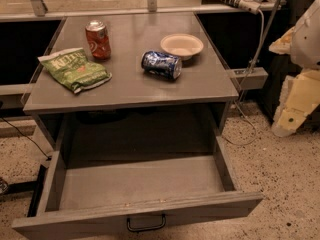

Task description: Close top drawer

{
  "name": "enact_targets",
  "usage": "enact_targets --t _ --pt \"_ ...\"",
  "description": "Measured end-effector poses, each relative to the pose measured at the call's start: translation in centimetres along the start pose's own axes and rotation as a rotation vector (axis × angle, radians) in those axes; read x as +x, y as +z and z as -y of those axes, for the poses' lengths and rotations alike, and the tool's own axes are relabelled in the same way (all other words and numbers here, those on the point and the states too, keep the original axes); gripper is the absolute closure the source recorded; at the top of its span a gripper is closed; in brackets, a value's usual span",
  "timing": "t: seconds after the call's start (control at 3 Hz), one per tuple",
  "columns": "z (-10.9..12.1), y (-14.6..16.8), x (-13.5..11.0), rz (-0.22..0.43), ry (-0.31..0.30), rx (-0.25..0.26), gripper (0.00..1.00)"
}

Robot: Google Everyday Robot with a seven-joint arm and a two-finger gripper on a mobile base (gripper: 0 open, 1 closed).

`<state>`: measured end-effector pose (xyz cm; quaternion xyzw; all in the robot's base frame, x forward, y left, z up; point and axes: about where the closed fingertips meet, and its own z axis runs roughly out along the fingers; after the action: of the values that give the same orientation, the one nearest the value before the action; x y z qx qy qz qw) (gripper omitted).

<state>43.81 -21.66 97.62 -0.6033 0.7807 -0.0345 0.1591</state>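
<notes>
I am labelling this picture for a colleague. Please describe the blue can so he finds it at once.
On the grey tabletop above the open top drawer, look right of centre, away from the gripper at the view's right edge. The blue can lies near the white bowl; unlike the upright red can, it is on its side.

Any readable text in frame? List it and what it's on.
Green chip bag: pale lettering, maybe "Kettle", too blurred to be sure.
Red can: print unreadable.
Blue can: print unreadable.
Bowl, top drawer: no markings.
Hand, right edge, off the table: no markings.
</notes>
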Motion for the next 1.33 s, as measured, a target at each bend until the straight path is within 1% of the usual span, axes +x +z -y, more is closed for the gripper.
enact_targets --t 0.33,0.67,1.0,1.33 --pt "0.0 -0.1 -0.1 0.004 -0.004 0.003 0.0" --pt "-1.5 0.7 -0.4 0.022 -0.047 -0.006 0.0" --pt "-4.0 2.4 -0.3 0.058 -0.09 -0.034 0.0" --pt "-6.8 4.5 0.4 0.108 -0.128 -0.057 0.0"
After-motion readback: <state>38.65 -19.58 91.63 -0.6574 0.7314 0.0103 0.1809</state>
